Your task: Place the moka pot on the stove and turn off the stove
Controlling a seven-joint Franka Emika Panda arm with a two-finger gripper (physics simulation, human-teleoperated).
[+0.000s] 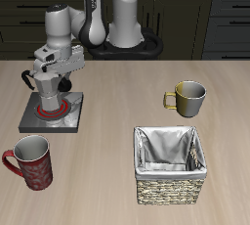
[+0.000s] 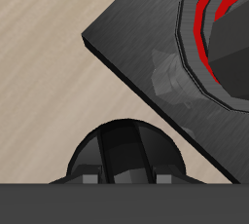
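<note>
Exterior view. The moka pot stands upright on the stove, centred over the burner coil, which shows a red ring around the pot's base. The stove sits on the table toward the back, with a red mug nearer the front edge, an olive-metal mug well apart across the table, and a woven basket with a grey lining in front of that mug. The gripper hangs behind the pot, down at the stove's knob; the housing hides the fingertips, so whether the fingers are spread or closed on the knob cannot be told here.

Wrist view. The stove's dark slab fills much of the frame, its corner set against the wood grain. The red coil is lit, ringing the faceted base of the pot. A rounded black form sits close to the camera; it is the stove's knob. Both fingertips are visible at the knob.

Judgement. Placement appears complete; the burner is on. The step in hand is turning the stove's knob. Next, the arm must finish turning the knob to switch the stove off, without tipping the pot.
</note>
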